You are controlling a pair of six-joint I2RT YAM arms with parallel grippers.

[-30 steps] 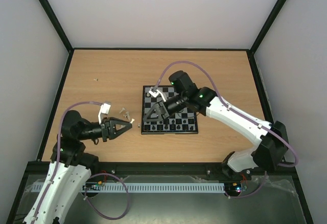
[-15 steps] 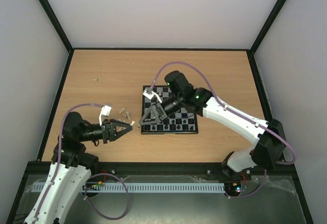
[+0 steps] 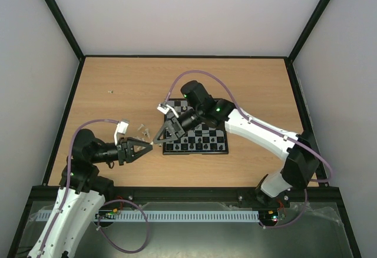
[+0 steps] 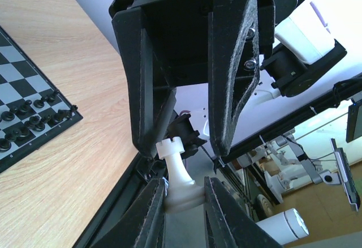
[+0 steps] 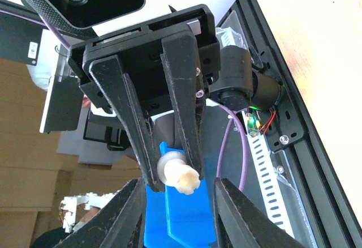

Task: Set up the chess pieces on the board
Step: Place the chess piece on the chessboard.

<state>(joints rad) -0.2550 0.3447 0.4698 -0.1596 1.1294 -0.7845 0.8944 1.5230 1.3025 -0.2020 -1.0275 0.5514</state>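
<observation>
Apparently, rook (image 4: 180,173) in left jaws, right spread

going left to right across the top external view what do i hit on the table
lone small piece → left pincer with a white rook → the board → right arm's base; the right pincer overlaps the board's left edge, so it is left out
</observation>
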